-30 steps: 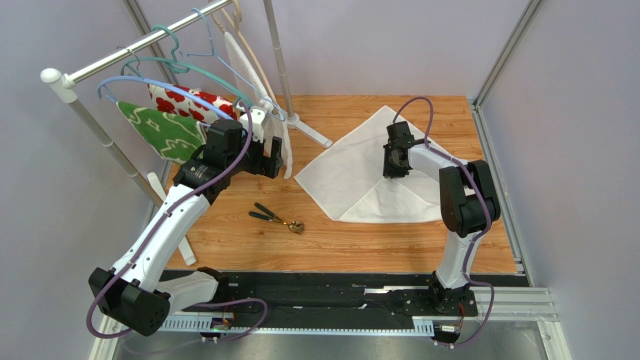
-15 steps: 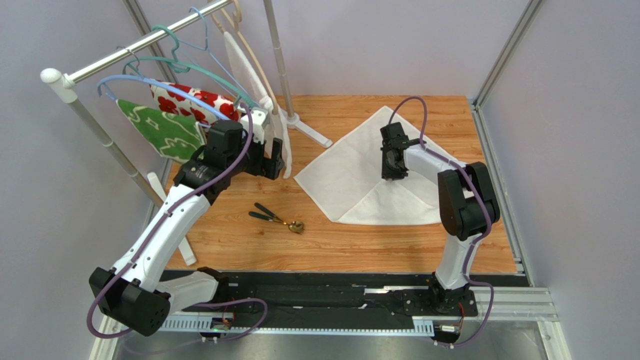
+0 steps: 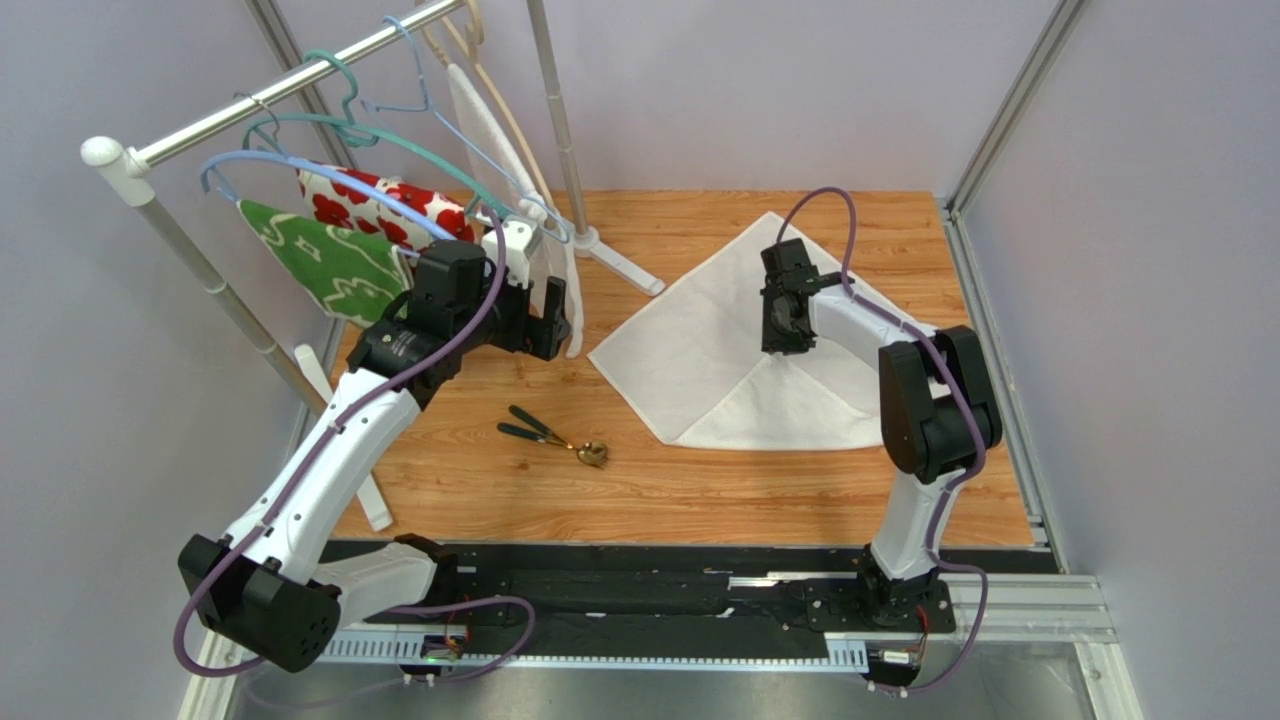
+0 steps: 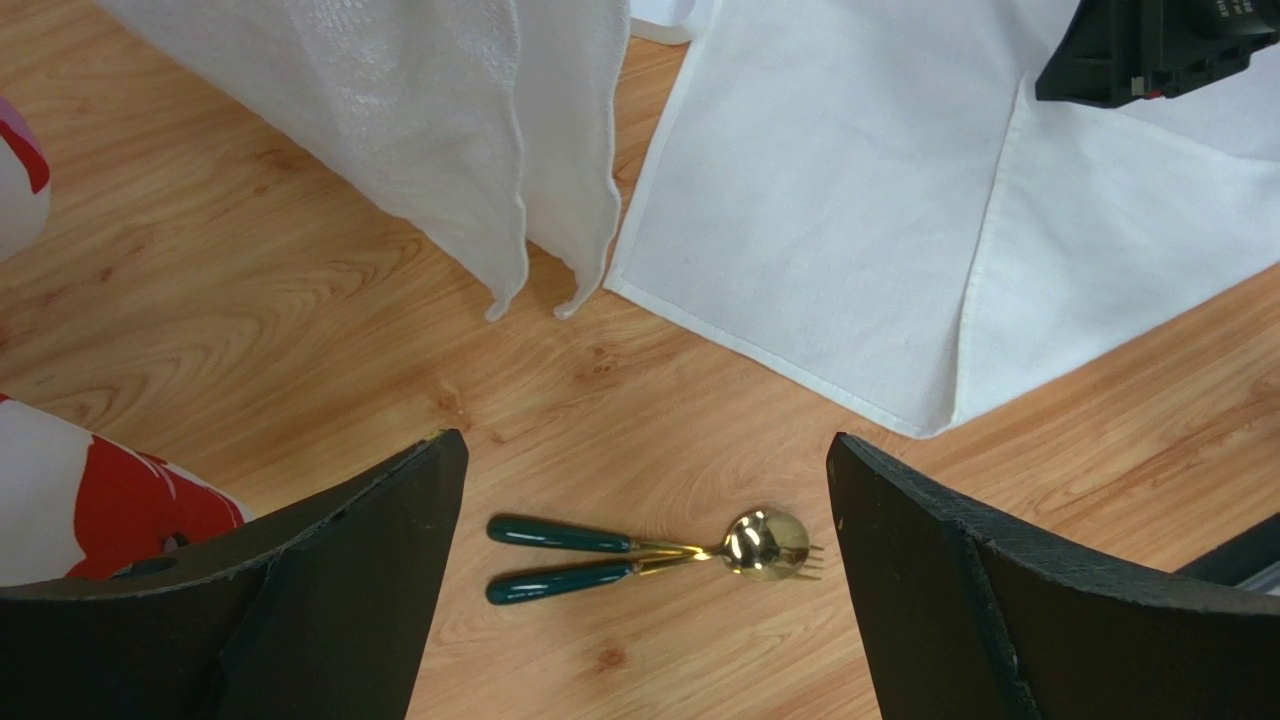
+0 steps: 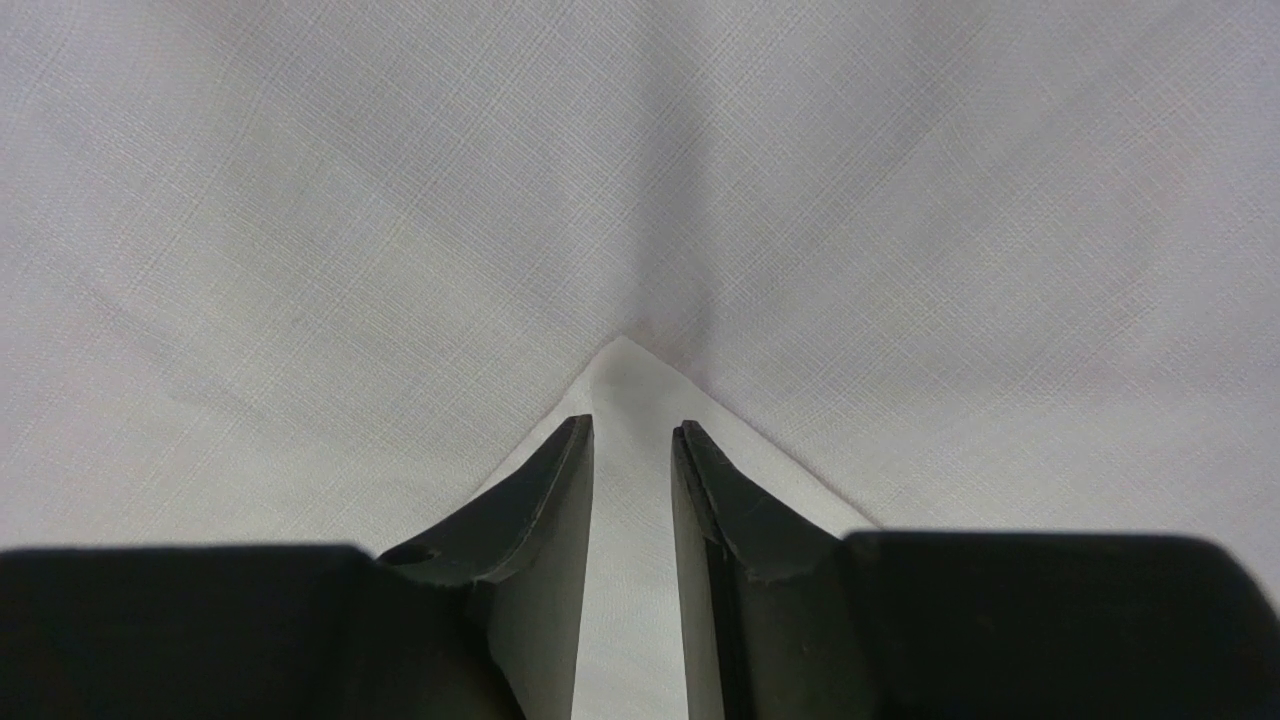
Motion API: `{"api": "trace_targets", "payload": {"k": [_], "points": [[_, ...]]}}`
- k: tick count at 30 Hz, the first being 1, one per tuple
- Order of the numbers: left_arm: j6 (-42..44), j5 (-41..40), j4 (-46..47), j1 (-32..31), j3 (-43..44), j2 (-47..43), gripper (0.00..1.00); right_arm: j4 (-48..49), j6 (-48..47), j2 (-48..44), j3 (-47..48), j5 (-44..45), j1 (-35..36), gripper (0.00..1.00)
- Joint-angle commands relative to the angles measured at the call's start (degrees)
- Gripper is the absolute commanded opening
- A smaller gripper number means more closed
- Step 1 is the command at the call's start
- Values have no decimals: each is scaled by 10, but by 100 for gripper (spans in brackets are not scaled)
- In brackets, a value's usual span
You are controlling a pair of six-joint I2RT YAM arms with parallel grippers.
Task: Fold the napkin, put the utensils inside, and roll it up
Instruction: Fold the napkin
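Note:
The off-white napkin lies on the wooden table at the right, with its near right part folded over toward the middle. My right gripper is over the napkin's middle, part open at the folded-over corner. In the right wrist view that corner of the napkin pokes out between the fingertips of the right gripper. The utensils, dark green handles with gold heads, lie together on bare wood left of the napkin. My left gripper hangs open above them; the left wrist view shows the utensils between its wide jaws, and the napkin beyond.
A clothes rack stands at the back left with hangers, a green cloth, a red-flowered cloth and a textured white cloth hanging close to my left gripper. The rack's foot reaches toward the napkin.
My right gripper has moved a little up and left across the napkin. The left arm has stayed still.

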Motion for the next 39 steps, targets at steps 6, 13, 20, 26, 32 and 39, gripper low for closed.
{"api": "trace_targets", "payload": {"k": [6,13,20,26,32,39], "points": [[-5,9,10,3,0,-4,99,21,1,37,38,-1,2,31],[-6,10,10,3,-1,-5,99,21,1,45,39,-1,2,22],[-7,16,11,3,-1,-3,99,16,1,26,33,-1,2,0],[-7,12,10,3,-1,-4,98,14,7,-2,22,-2,2,0],[-7,9,10,3,-1,-5,98,-1,5,-48,31,10,2,0],[-7,6,8,3,-1,-6,98,-7,1,-26,74,31,-7,0]]}}
